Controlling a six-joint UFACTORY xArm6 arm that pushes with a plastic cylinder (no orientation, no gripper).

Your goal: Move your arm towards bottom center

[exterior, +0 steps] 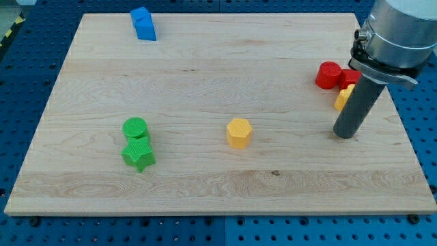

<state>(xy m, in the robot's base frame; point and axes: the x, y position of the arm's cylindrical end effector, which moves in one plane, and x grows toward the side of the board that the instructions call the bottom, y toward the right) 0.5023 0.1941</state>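
Green star block [138, 157] nearest — my tip [345, 135], dark rod's end, no jaws.

Yellow block [343, 98] half behind rod [358, 102]

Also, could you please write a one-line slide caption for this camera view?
My tip rests at the board's right, below the red blocks, far from the yellow hexagonal block.
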